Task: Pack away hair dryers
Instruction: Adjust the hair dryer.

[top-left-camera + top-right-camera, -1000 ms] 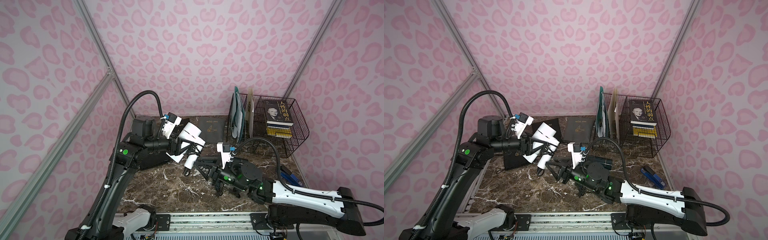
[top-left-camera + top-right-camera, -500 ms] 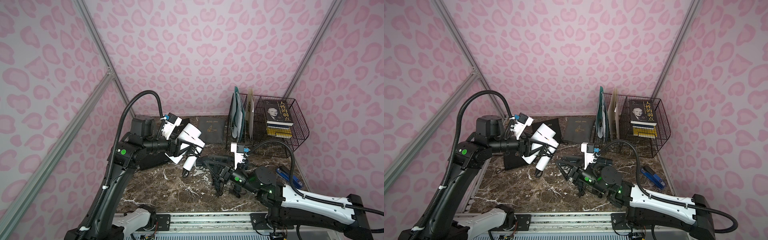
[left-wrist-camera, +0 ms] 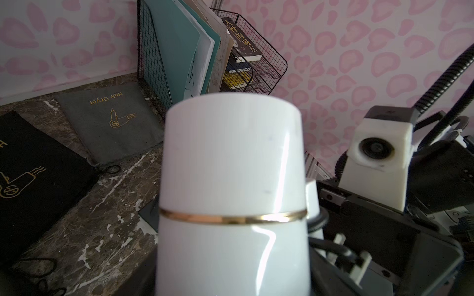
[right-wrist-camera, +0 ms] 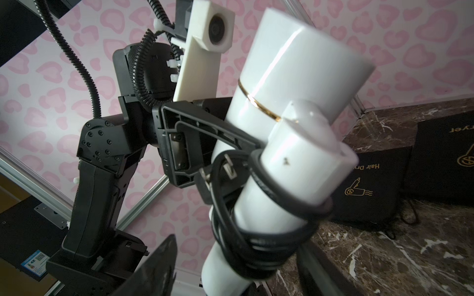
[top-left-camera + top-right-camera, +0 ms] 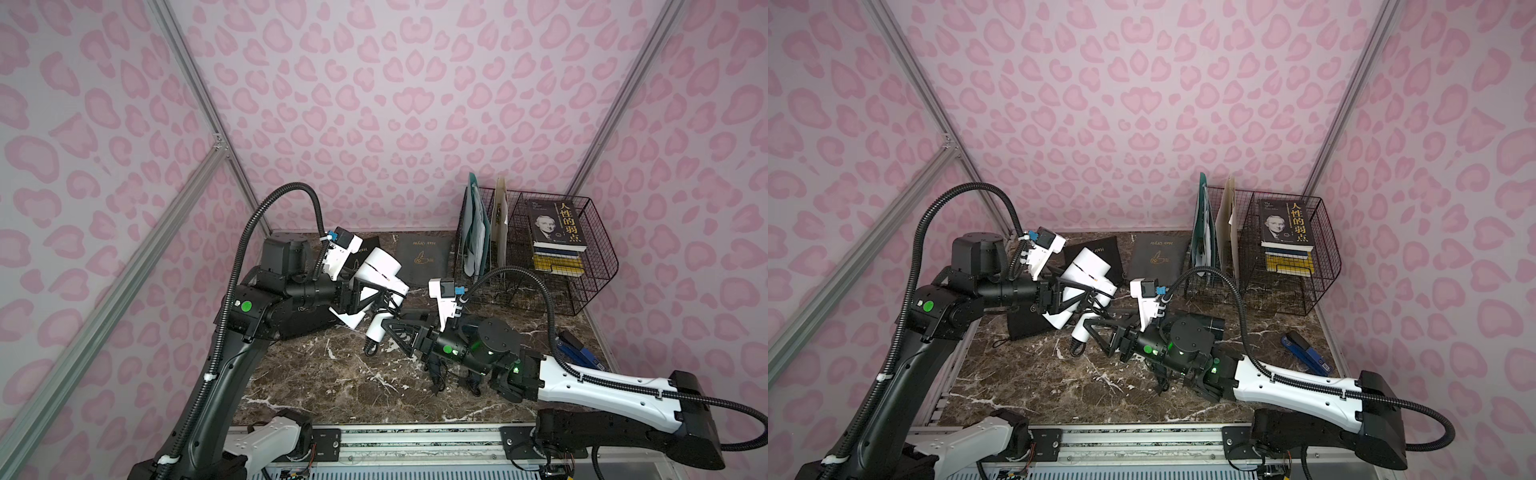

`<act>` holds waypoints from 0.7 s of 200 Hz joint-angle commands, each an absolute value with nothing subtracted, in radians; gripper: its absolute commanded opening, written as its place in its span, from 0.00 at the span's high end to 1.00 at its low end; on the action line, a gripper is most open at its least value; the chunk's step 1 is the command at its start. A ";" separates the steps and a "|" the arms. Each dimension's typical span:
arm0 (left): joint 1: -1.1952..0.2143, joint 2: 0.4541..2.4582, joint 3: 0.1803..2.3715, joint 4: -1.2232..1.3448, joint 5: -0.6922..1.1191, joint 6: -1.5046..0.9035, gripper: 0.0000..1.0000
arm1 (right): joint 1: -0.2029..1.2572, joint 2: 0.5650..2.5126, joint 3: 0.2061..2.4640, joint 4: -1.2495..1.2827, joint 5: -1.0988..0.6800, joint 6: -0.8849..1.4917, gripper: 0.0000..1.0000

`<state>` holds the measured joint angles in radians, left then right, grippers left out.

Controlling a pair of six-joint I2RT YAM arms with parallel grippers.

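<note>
A white hair dryer (image 5: 380, 272) (image 5: 1088, 270) with a thin gold barrel band hangs above the marble table. My left gripper (image 5: 360, 296) (image 5: 1068, 297) is shut on its barrel (image 3: 230, 166). The handle points down, and its black cord (image 4: 256, 230) is wound around it. My right gripper (image 5: 385, 329) (image 5: 1091, 329) (image 4: 236, 271) is open. Its two fingers stand on either side of the handle's lower end, with gaps showing. In the left wrist view the barrel hides the left jaws.
A grey pouch (image 5: 422, 257) (image 3: 110, 123) and black pouches (image 5: 1100, 253) (image 4: 372, 184) lie flat at the back. A wire rack of folders (image 5: 473, 241), a wire basket of books (image 5: 557, 249) and a blue stapler (image 5: 577, 353) are on the right. Black cord loops (image 5: 434, 372) lie under the right arm.
The right arm drew back to the right, then came in again around the dryer's handle. The left arm has held the dryer almost still.
</note>
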<state>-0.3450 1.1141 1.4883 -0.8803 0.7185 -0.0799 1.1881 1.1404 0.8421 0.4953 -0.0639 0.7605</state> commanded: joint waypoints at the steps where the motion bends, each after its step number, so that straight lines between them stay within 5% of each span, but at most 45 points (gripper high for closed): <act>1: -0.344 1.108 1.495 -0.811 0.754 -0.096 0.99 | 1.186 1.149 0.850 0.517 -0.058 0.758 0.27; 140: -0.344 1.092 1.462 -0.774 0.785 -0.135 0.99 | 1.133 1.236 0.880 0.626 -0.160 0.819 0.35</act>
<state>-0.3443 1.0992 1.4620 -0.8394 0.7509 -0.1310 1.1366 1.2224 0.8734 0.5640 -0.1242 0.8017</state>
